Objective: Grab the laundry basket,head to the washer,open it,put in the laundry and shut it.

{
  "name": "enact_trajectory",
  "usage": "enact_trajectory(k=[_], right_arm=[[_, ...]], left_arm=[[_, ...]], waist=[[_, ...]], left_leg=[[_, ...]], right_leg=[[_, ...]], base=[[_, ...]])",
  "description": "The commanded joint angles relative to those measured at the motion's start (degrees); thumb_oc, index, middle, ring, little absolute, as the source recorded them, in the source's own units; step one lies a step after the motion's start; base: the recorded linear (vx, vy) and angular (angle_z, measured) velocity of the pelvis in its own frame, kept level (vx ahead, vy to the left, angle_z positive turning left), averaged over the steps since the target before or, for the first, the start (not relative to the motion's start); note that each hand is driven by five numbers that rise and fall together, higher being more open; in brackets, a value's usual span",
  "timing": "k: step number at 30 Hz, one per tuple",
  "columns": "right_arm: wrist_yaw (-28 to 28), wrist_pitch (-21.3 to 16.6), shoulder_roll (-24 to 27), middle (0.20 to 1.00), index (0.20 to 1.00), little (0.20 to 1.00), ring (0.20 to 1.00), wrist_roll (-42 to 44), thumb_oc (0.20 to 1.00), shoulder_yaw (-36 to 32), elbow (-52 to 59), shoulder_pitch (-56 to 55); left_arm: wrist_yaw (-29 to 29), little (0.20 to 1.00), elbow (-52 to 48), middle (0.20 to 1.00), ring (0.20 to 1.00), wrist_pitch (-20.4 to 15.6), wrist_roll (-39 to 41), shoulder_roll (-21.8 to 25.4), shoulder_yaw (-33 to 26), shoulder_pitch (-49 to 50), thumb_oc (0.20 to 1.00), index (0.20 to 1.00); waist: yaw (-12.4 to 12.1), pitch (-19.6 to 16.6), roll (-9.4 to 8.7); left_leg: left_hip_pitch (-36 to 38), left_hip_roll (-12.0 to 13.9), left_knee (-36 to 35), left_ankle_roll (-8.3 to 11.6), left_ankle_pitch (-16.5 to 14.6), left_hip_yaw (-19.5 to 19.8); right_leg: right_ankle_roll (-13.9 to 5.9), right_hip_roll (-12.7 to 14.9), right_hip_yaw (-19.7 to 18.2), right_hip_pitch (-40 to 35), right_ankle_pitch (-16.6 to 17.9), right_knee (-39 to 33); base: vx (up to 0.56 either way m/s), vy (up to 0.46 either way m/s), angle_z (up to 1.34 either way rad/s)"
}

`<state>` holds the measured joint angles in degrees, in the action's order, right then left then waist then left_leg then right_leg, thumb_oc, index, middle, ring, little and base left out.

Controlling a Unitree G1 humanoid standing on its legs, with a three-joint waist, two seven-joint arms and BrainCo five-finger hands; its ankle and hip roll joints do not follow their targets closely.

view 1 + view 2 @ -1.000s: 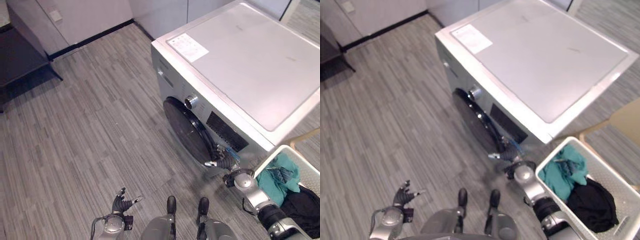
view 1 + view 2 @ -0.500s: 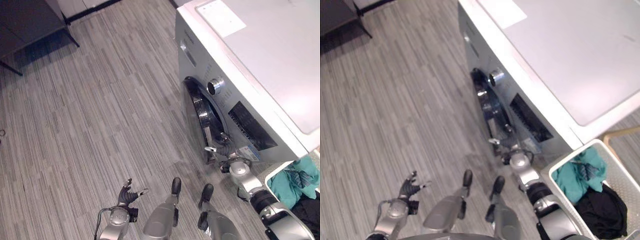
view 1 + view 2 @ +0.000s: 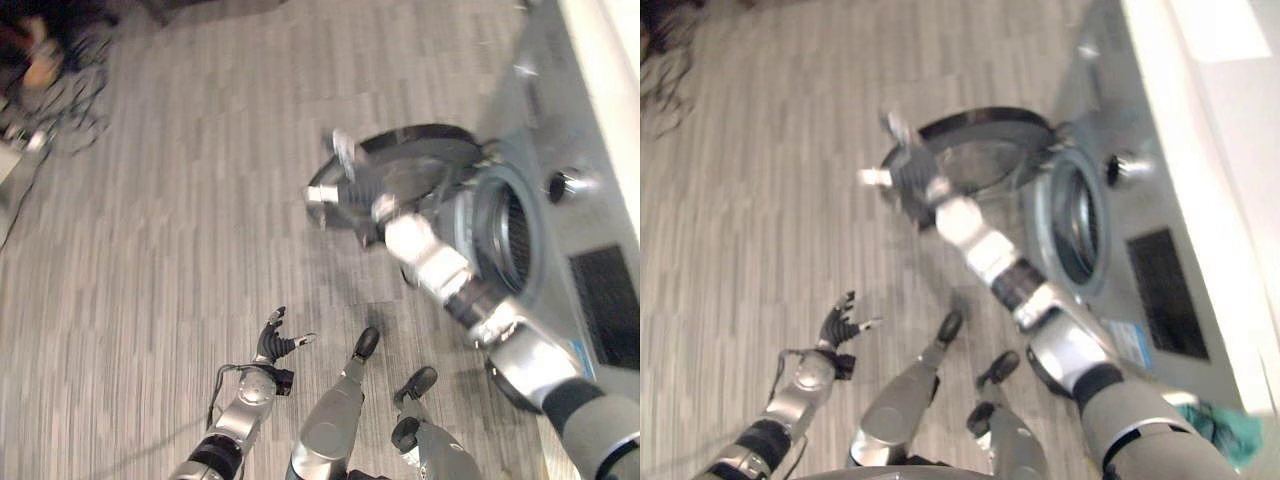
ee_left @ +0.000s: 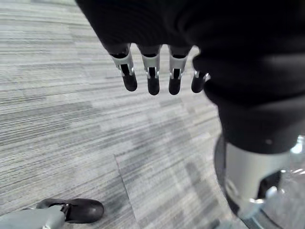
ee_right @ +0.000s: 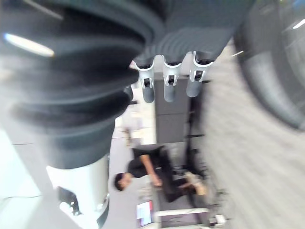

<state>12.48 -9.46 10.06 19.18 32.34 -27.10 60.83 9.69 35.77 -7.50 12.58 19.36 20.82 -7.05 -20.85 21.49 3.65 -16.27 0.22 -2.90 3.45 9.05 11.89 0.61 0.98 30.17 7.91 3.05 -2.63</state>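
Observation:
The silver washer stands at my right with its round dark door swung wide open over the floor, baring the drum opening. My right hand is stretched out at the door's outer edge, fingers straight and spread, holding nothing; the door shows blurred beside them. Low by my side hangs my left hand, open, its fingers straight above the floor. A bit of teal laundry peeks in by the washer's near corner.
Grey plank floor spreads out to the left of the washer. A tangle of cables and clutter lies at the far left. A person in dark clothes sits low in the background of the right wrist view.
The washer door has swung from nearly closed to wide open, and my right arm has stretched out leftward with it. The head camera has shifted, so the basket has slid almost out of view.

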Motion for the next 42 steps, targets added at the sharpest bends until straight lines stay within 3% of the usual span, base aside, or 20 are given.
enact_trajectory(k=[1, 4, 6, 9, 10, 12, 13, 16, 20, 24, 34, 42], right_arm=[[0.7, -2.3, 0.2, 1.000, 1.000, 1.000, 1.000, 2.8, 1.000, 0.5, 3.6, -4.8], [0.3, -1.7, 2.2, 1.000, 1.000, 1.000, 1.000, 2.7, 1.000, 0.4, 5.5, -6.6], [-2.8, -0.4, 5.7, 1.000, 1.000, 1.000, 1.000, 0.1, 1.000, 2.4, 12.4, -13.9], [-5.7, 0.0, 8.2, 1.000, 1.000, 1.000, 1.000, -2.8, 1.000, 3.4, 17.1, -21.0], [-5.7, 0.0, 8.3, 1.000, 1.000, 1.000, 1.000, -2.8, 1.000, 3.4, 17.2, -21.0], [-8.9, 0.4, 12.7, 1.000, 1.000, 1.000, 1.000, -5.7, 1.000, 2.4, 19.5, -31.4], [-9.0, 0.4, 12.8, 1.000, 1.000, 1.000, 1.000, -5.7, 1.000, 2.4, 19.5, -31.5], [-10.9, 0.4, 16.8, 1.000, 1.000, 1.000, 1.000, -6.3, 1.000, -0.7, 17.3, -39.1], [-11.2, 0.1, 18.1, 1.000, 1.000, 1.000, 1.000, -5.6, 1.000, -2.7, 17.8, -41.6], [-11.7, -2.0, 20.4, 1.000, 1.000, 1.000, 1.000, -3.1, 1.000, -7.2, 21.3, -46.3], [-12.4, -3.5, 19.3, 1.000, 1.000, 1.000, 1.000, 0.1, 1.000, -9.7, 24.1, -50.5], [-12.1, -3.4, 18.1, 1.000, 1.000, 1.000, 1.000, -1.1, 1.000, -11.1, 24.2, -51.9]], left_arm=[[0.2, 1.000, -0.6, 1.000, 1.000, -2.2, 1.3, 3.5, 2.9, -0.7, 1.000, 1.000], [0.2, 1.000, -0.7, 1.000, 1.000, -1.9, 1.4, 3.6, 2.0, -0.8, 1.000, 1.000], [0.5, 1.000, -2.4, 1.000, 1.000, -0.9, 0.7, 3.0, 0.5, -1.4, 1.000, 1.000], [1.4, 1.000, -3.4, 1.000, 1.000, -0.4, -2.7, 2.3, 0.5, -4.7, 1.000, 1.000], [1.4, 1.000, -3.3, 1.000, 1.000, -0.4, -2.7, 2.2, 0.5, -4.7, 1.000, 1.000], [3.3, 1.000, 0.1, 1.000, 1.000, 0.4, -8.1, 2.4, 1.6, -13.6, 1.000, 1.000], [3.3, 1.000, 0.1, 1.000, 1.000, 0.4, -8.1, 2.4, 1.6, -13.6, 1.000, 1.000], [4.5, 1.000, 4.9, 1.000, 1.000, 0.7, -10.8, 6.2, 1.2, -22.1, 1.000, 1.000], [4.9, 1.000, 8.7, 1.000, 1.000, 1.0, -10.4, 8.4, 0.2, -25.2, 1.000, 1.000], [6.6, 1.000, 18.6, 1.000, 1.000, 1.8, -12.1, 14.5, -2.5, -31.3, 1.000, 1.000], [7.4, 1.000, 22.3, 1.000, 1.000, 2.7, -13.0, 18.4, -7.2, -28.5, 1.000, 1.000], [7.5, 1.000, 14.8, 1.000, 1.000, 1.6, -13.1, 16.2, -10.0, -19.9, 1.000, 1.000]], waist=[[-0.6, -1.7, -5.53], [-0.1, -1.6, -6.31], [2.3, -0.8, -7.86], [5.5, 0.2, -8.78], [5.4, 0.2, -8.76], [10.2, 1.6, -9.66], [10.1, 1.6, -9.65], [14.7, 2.9, -10.47], [16.2, 3.3, -11.05], [19.6, 3.8, -11.75], [21.4, 3.6, -12.08], [21.2, 0.8, -10.54]], left_leg=[[1.3, -1.6, 2.6, 0.41, -6.1, -3.3], [1.6, -1.4, 2.1, 0.42, -5.9, -3.8], [2.0, -0.9, 1.9, 0.40, -6.3, -5.5], [1.0, -0.9, 2.3, 0.03, -5.4, -7.5], [0.9, -0.9, 2.3, 0.03, -5.4, -7.5], [0.2, -0.1, 2.8, 0.18, -5.7, -10.2], [0.2, -0.1, 2.8, 0.18, -5.7, -10.3], [-0.6, 0.8, 3.1, 0.00, -5.8, -13.0], [-1.2, 1.3, 3.5, -0.24, -5.9, -14.4], [-2.0, 1.8, 3.8, -0.81, -6.1, -16.9], [-0.7, 1.9, 2.9, -1.11, -6.3, -18.1], [2.1, 0.8, 1.9, -1.48, -7.4, -17.7]], right_leg=[[-6.82, 6.7, -4.2, -0.1, -7.5, 4.4], [-6.93, 6.6, -4.3, -0.2, -7.2, 4.2], [-7.15, 6.4, -5.6, 0.4, -6.5, 4.0], [-7.22, 6.6, -6.7, 2.0, -4.4, 3.9], [-7.22, 6.6, -6.7, 2.0, -4.4, 3.9], [-7.60, 6.5, -8.8, 4.0, -3.5, 4.2], [-7.60, 6.5, -8.8, 4.0, -3.5, 4.2], [-8.29, 6.4, -10.9, 6.5, -2.0, 4.3], [-8.56, 6.2, -12.0, 7.7, -1.2, 4.3], [-9.04, 5.8, -14.0, 9.9, 0.0, 4.3], [-9.17, 5.2, -15.6, 10.1, 0.8, 3.3], [-8.84, 5.6, -15.8, 7.7, 0.0, 3.0]], base=[[0.03, -0.018, 0.68], [0.01, 0.002, 0.31], [-0.09, 0.038, -0.31], [-0.11, 0.067, -0.36], [-0.10, 0.066, -0.38], [-0.11, 0.082, -0.56], [-0.09, 0.063, -0.59], [-0.08, 0.066, -0.60], [-0.04, 0.052, -0.57], [-0.02, 0.050, -0.41], [0.01, 0.025, -0.17], [0.01, 0.022, 0.02]])
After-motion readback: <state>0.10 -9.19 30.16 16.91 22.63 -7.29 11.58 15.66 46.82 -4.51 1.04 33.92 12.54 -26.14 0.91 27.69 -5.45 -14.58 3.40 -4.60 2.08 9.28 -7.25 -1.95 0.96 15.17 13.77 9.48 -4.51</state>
